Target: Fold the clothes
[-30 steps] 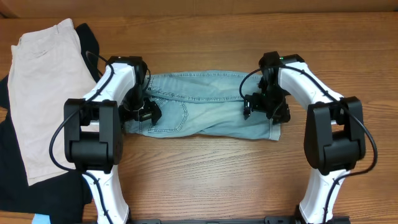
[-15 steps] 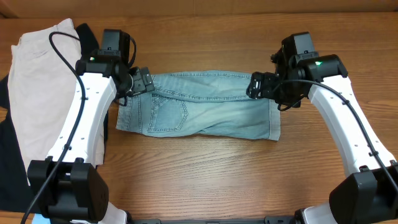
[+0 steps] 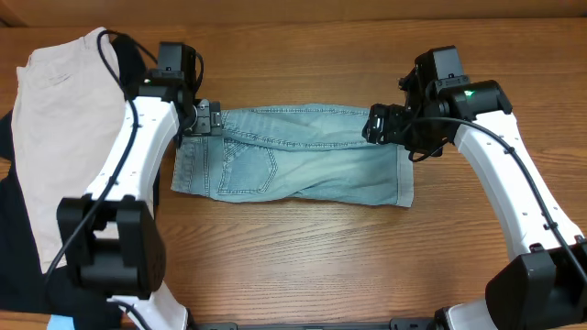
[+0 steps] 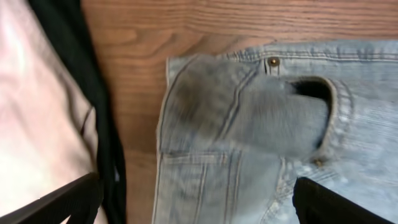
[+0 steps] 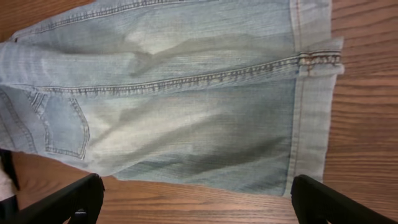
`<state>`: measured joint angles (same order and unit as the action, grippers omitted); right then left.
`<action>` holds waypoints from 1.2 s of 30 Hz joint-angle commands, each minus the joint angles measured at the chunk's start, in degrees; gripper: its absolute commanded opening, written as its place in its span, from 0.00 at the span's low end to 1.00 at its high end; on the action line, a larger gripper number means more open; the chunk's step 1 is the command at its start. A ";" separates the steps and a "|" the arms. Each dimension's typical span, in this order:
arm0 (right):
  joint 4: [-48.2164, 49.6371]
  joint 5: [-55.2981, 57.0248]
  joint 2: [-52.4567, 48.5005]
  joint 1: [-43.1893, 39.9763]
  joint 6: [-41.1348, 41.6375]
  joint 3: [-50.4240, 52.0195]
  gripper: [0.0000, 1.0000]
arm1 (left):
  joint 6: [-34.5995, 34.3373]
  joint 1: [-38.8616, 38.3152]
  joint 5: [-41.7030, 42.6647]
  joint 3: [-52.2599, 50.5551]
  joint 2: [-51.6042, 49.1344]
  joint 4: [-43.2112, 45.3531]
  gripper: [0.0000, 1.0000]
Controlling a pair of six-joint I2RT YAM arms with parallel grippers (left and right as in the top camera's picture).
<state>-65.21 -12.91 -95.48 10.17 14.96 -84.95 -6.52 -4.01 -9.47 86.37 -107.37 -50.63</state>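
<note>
The light-blue denim shorts [image 3: 303, 156] lie folded lengthwise on the table, waistband at the left, cuffed hems at the right. My left gripper [image 3: 209, 119] hangs open and empty above the waistband's far left corner; its wrist view shows the waistband, rivet and pocket opening [image 4: 261, 118] below. My right gripper [image 3: 378, 125] hangs open and empty above the far right part of the shorts near the cuff; its wrist view shows the leg, seam and cuffed hem [image 5: 311, 99] below.
Beige shorts [image 3: 69, 137] lie at the far left on a black garment [image 3: 18, 247], also showing in the left wrist view [image 4: 37, 106]. Bare wood table [image 3: 303, 257] runs in front of the denim shorts.
Both arms have risen off the shorts and drawn back toward the far edge. The left arm has shifted a little further since half a second ago. The shorts lie flat and released.
</note>
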 commanded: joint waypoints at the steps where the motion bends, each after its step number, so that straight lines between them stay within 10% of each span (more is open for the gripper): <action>1: 0.26 1.97 0.17 -0.17 -0.15 -0.20 1.00 | 7.54 0.24 1.18 0.04 -3.15 2.40 0.97; 9: 0.42 2.34 0.17 -0.17 -0.09 -0.20 1.00 | 9.94 0.31 4.13 0.13 -3.39 6.05 0.98; 20: 0.11 2.34 0.17 -0.17 -0.09 -0.20 1.00 | -25.16 0.24 3.76 9.60 -3.37 -8.41 0.69; 36: -2.45 2.38 0.17 -0.17 -0.13 -0.20 0.99 | -40.00 0.22 6.43 9.29 -14.62 -0.22 0.47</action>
<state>-67.42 -11.11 -95.48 10.17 14.98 -84.95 -42.37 -4.01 -4.03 94.98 -121.19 -51.20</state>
